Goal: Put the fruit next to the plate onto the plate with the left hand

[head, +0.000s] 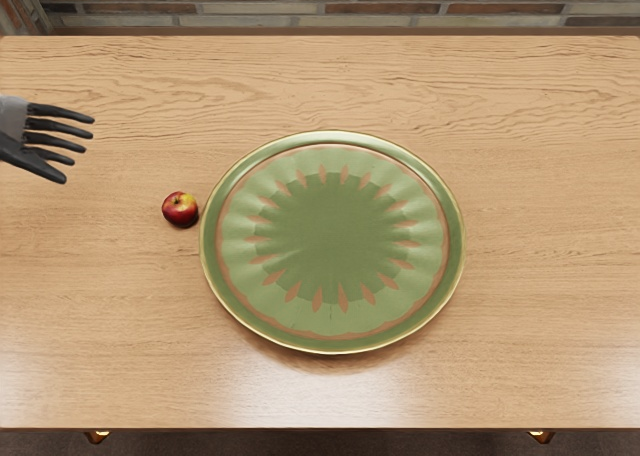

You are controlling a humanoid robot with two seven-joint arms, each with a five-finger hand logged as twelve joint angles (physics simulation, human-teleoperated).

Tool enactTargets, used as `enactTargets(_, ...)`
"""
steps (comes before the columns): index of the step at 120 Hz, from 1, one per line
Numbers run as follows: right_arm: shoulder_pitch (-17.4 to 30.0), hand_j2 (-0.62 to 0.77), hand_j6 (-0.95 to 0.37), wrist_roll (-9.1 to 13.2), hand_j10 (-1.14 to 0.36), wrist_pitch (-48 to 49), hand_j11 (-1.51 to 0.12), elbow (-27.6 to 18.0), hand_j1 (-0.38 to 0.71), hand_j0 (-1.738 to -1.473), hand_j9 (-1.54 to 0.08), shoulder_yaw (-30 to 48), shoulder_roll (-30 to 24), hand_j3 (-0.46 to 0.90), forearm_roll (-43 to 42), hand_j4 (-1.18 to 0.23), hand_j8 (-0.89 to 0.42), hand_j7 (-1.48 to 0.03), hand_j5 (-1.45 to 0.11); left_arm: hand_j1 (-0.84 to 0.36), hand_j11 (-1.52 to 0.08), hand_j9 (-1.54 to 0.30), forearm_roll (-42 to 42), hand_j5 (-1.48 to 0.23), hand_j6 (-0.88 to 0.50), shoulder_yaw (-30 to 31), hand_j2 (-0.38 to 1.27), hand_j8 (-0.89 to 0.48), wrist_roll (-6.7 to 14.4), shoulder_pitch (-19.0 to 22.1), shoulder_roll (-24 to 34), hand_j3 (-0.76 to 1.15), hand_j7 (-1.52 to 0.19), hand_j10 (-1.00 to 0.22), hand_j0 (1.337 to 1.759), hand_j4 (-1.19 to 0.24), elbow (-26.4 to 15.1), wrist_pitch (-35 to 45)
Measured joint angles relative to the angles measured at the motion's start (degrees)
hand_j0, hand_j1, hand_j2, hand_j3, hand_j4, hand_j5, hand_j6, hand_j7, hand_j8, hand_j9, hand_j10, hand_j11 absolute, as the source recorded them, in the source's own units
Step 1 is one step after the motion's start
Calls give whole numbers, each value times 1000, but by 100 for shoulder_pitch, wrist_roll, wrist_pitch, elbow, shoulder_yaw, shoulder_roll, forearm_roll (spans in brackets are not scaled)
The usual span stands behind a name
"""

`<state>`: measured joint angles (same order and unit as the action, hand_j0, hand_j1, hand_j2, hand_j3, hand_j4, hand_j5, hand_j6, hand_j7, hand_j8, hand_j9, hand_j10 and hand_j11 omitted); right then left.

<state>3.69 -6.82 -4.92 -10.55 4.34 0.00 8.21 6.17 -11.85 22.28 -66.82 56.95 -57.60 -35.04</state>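
A small red apple point(180, 208) lies on the wooden table just left of a large round green plate point(420, 191) with a gold rim and a salmon petal pattern. The apple nearly touches the plate's left edge but sits on the bare wood. My left hand point(45, 141) comes in at the left edge of the picture, up and to the left of the apple and well apart from it. Its dark fingers point(62, 129) are spread and point right, holding nothing. The right arm does not show.
The wooden table point(540, 106) fills the view, with a brick wall point(320, 1) behind its far edge. Its front edge runs along the bottom of the picture.
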Motion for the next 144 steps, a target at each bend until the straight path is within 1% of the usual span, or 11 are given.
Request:
enactTargets(14,0,-7,-35,-10,-35,-6,-45,0,-308,-1658,-45,5,0,0,10,-35,-35,-45,-45,56,-318,-318,24,-318,-245,-4,49,-245,19,-63,-6,0,-318,-245,1658,-245,-66,0)
enactTargets(19,0,-7,-35,-11,-35,-6,-45,1,-308,-1658,-45,7,0,0,12,-35,-35,-45,-45,56,-318,-318,36,-318,-245,-9,49,-245,75,-89,69,0,-318,-245,1658,-245,-201,0)
enactTargets(29,0,-7,-35,-13,-35,-6,-45,1,-308,-1658,-45,8,0,0,15,-35,-35,-45,-45,56,-318,-318,403,-318,-245,-68,49,-245,151,-173,141,0,-318,-245,1658,-245,-681,0)
enactTargets(46,0,-7,-35,-16,-35,-6,-45,1,-308,-1658,-45,10,0,0,15,-35,-35,-45,-45,57,-318,-318,1448,-318,-246,-300,50,-246,198,-164,193,0,-318,-246,1658,-246,-1543,48)
enactTargets(63,0,-7,-35,-14,-35,-4,-45,1,-308,-1658,-45,9,0,0,18,-35,-35,-45,-45,57,-319,-319,2405,-319,-248,-361,50,-248,217,-156,194,0,-319,-248,1658,-248,-2026,984)
enactTargets(79,0,-7,-35,-13,-35,-5,-45,1,-308,-1658,-45,13,0,0,21,-35,-35,-45,-45,56,-320,-320,3034,-320,-250,-347,51,-250,540,-121,53,0,-320,-249,1658,-250,-2310,2174)
enactTargets(91,0,-7,-35,-13,-35,-3,-45,1,-308,-1658,-45,14,0,0,22,-35,-35,-45,-45,56,-321,-321,3315,-321,-251,-226,52,-251,849,-146,-395,0,-321,-250,1658,-251,-2373,2852)
enactTargets(103,0,-7,-35,-13,-35,-3,-45,1,-308,-1658,-45,14,0,0,22,-35,-35,-45,-45,55,-322,-322,3476,-322,-253,70,52,-253,1104,-247,-659,0,-322,-252,1658,-252,-2348,3396)
enactTargets(119,0,-7,-35,-11,-35,-3,-45,1,-308,-1658,-45,15,0,0,22,-35,-35,-45,-45,51,-326,-326,3366,-327,-257,783,53,-256,1225,-867,-1060,0,-326,-255,1658,-256,-2077,3720)
enactTargets(131,0,-7,-35,-8,-35,-3,-45,1,-308,-1658,-45,15,0,0,22,-35,-35,-45,-45,47,-330,-331,2963,-331,-259,1839,54,-259,1254,-1808,-1519,0,-331,-258,1658,-258,-1941,4213)
enactTargets(144,0,-7,-35,-5,-35,-2,-45,1,-308,-1658,-45,15,0,0,22,-35,-35,-45,-45,44,-333,-333,2524,-334,-261,2691,54,-261,1265,-1901,-1817,0,-334,-260,1658,-260,-1941,4803)
